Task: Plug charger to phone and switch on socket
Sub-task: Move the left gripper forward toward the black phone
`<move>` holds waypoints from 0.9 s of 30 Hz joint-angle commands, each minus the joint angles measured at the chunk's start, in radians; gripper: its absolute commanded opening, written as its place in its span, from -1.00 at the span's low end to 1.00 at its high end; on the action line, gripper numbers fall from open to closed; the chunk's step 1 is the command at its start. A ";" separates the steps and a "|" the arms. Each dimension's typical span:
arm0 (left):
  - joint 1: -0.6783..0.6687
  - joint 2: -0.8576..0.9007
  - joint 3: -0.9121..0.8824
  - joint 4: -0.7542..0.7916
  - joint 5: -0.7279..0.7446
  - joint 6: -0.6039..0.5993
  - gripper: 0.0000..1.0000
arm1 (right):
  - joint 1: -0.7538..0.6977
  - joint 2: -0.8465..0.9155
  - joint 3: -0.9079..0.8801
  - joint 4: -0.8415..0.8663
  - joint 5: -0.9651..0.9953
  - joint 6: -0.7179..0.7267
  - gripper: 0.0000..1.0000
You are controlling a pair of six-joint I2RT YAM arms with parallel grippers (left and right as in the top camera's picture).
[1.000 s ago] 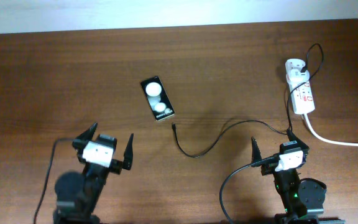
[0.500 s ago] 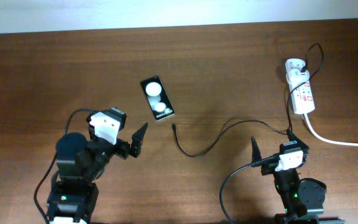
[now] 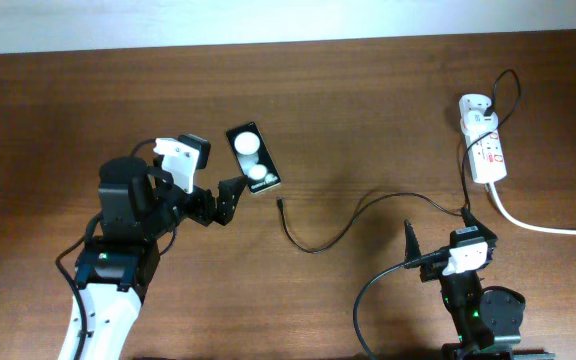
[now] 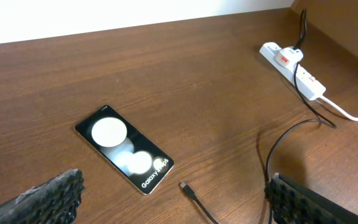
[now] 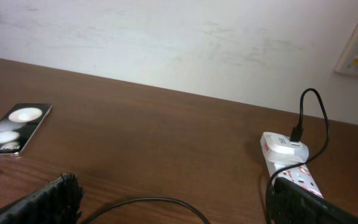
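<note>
the phone lies flat and screen up on the brown tabletop, left of the middle, set at a slant, with two round glare spots on its glass. the left pincer sits just off the phone's near end. its fingers are spread wide with nothing between them, and in the left wrist view neither one touches the phone.

the charger is not plugged in. its small black plug tip rests on the wood just beside the phone's near right corner, apart from it. from there the thin black cable dips toward the robot, curves back across to the right and runs up to the white adapter.

the adapter is seated in the far end of the socket, which lies at the far right. a thick white cord leaves its near end toward the right edge. i cannot tell how the red switch stands.

the right pincer is at the near right, well apart from the socket, its fingers also wide and holding nothing. the black cable passes close by it.
</note>
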 commanded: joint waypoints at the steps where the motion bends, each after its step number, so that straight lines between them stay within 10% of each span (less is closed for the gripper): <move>1: 0.004 0.011 0.023 0.005 -0.030 -0.021 0.98 | 0.005 -0.005 -0.005 -0.005 0.004 0.011 0.97; 27: 0.004 0.198 0.227 -0.153 -0.122 -0.072 0.99 | 0.005 -0.005 -0.005 -0.005 0.004 0.011 0.97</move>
